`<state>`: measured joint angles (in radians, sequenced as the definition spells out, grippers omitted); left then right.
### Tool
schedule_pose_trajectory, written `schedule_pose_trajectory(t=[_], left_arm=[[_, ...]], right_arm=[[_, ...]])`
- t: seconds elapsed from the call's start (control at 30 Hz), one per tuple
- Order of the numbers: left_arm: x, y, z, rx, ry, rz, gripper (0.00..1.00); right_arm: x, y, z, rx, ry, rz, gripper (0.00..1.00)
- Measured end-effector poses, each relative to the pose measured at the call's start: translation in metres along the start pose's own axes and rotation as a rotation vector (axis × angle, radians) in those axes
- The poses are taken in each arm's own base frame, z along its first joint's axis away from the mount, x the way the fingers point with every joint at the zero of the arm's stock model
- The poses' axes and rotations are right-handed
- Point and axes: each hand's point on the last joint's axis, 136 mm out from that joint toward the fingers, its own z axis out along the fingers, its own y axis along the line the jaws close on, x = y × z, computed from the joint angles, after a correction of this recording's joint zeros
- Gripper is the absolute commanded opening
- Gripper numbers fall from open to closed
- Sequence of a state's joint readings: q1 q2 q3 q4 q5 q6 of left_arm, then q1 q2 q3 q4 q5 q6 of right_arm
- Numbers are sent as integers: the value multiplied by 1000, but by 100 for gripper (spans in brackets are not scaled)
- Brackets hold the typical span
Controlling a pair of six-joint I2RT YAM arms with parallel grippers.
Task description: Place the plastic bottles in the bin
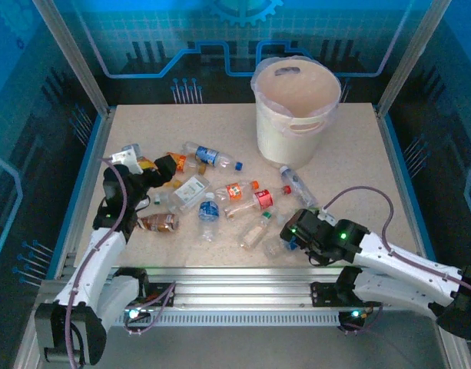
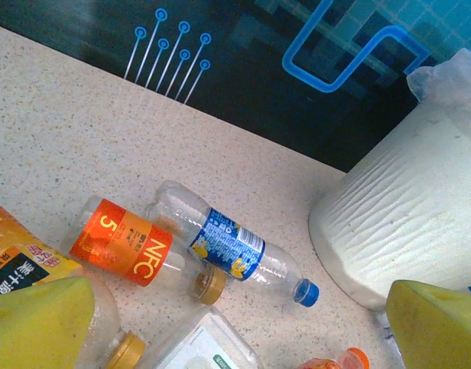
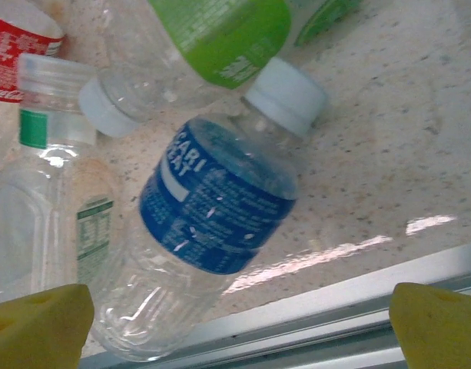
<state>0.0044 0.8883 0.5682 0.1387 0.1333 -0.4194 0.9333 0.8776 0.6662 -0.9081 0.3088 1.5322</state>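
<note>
**Top external.** The bin [image 1: 295, 108], a round white bucket with handle slots cut near its rim, stands upright at the far side of the speckled table [image 1: 373, 177], right of centre. The plastic bottles [image 1: 220, 196] lie scattered on their sides across the middle and left of the table, none of them in the bin. The left gripper [image 1: 152, 178] reaches into the left end of the scatter. The right gripper [image 1: 290, 231] sits low at the near right end. Labels are too small to read here.

**Left wrist.** The left gripper [image 2: 235, 330] is wide open, its yellow pads [image 2: 39, 319] at the two lower corners with nothing clamped between them. Beyond them lies an orange-labelled bottle [image 2: 124, 250] marked "NFC" and "5", with a gold cap. Touching it is a blue-labelled bottle [image 2: 231, 250] with a blue cap and yellow fruit printed on the label. At the left edge, a yellow-orange label [image 2: 16, 269] carries Chinese characters. The bin's ribbed white wall [image 2: 404, 223] rises at the right.

**Right wrist.** The right gripper [image 3: 239, 330] also stands fully open and holds nothing. Below it a clear bottle with a blue label [image 3: 212, 207] and white cap lies on the table. The letters "CARI" and "EAT" can be read, the rest turned away. A green-labelled bottle [image 3: 220, 31] lies above it, a red label [image 3: 20, 38] with white script shows top left, and a clear bottle with a green-and-white label [image 3: 58, 215] lies at the left. A metal rail [image 3: 335, 323] runs along the bottom.
</note>
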Motion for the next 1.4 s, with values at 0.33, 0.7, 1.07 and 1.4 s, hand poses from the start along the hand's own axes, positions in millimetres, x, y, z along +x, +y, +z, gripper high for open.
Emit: schedule_pose_trajectory(t=[0.33,0.7,1.07,1.4], left_arm=[[4,2,3,-1,17,-2,99],[4,2,3,-1,18,-1,99],[5,2,2,-1,15,0,99],[6,3,0,-3,12,0,99]], right_arm=[[4,16,26,20,60,41,100],[11,2,50,74,115,54,99],[10,-15,62,108,132,66,86],[10,-15,68,115,160,51,61]])
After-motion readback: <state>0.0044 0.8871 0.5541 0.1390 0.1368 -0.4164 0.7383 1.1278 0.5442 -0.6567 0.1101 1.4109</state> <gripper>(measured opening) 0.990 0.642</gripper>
